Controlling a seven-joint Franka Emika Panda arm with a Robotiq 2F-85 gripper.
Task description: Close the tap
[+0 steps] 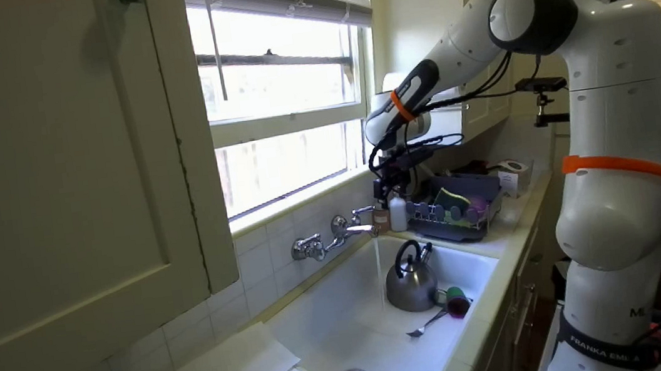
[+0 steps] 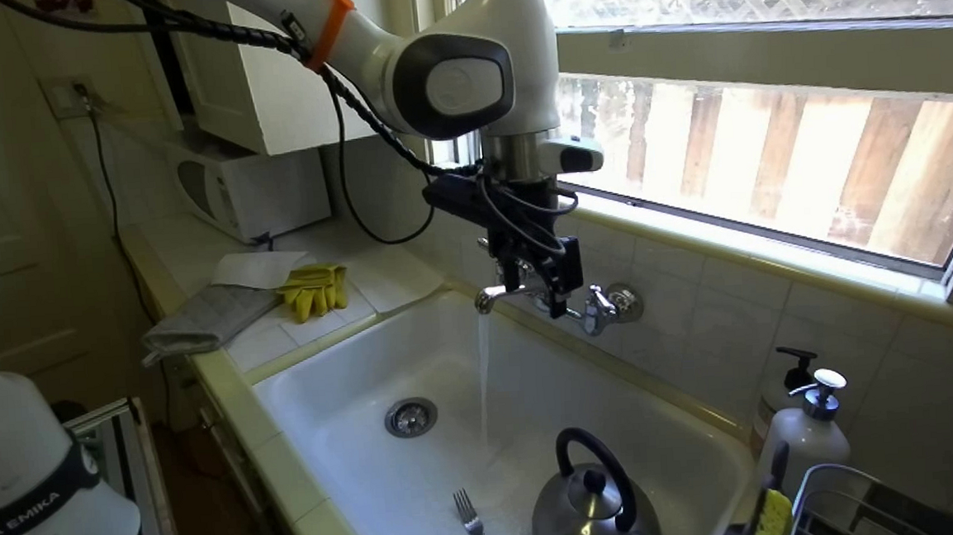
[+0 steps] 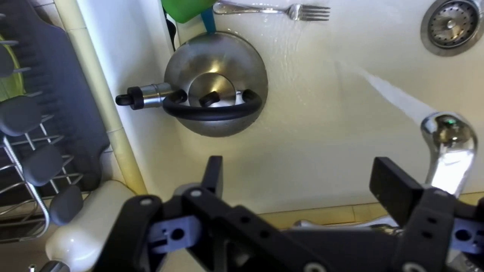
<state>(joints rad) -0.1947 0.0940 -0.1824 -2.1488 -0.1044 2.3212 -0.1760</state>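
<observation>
Tap [image 1: 360, 230] on tiled wall [image 1: 260, 282] above sink [image 1: 338, 326], water [image 1: 379, 268] running; hand [image 3: 297, 177] close by, fingers [image 3: 395, 187] apart.
In an exterior view the hand hides part of the tap [image 2: 495, 295]; contact cannot be told. White pump bottle [image 2: 806, 442] stands beside dish rack [image 1: 446, 232] on bench [image 1: 505, 243], at sink's end. Sink: kettle [image 1: 411, 289], green mug [image 3: 187, 7] just beside it, fork [image 3: 298, 13] near, water falling clear of kettle. Rack: yellow sponge [image 2: 773, 522], purple item [image 1: 477, 205].

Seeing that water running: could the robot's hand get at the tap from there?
Probably yes: the hand hangs open close by the tap with nothing visible between them, and the kettle sits off to one side in the sink.
</observation>
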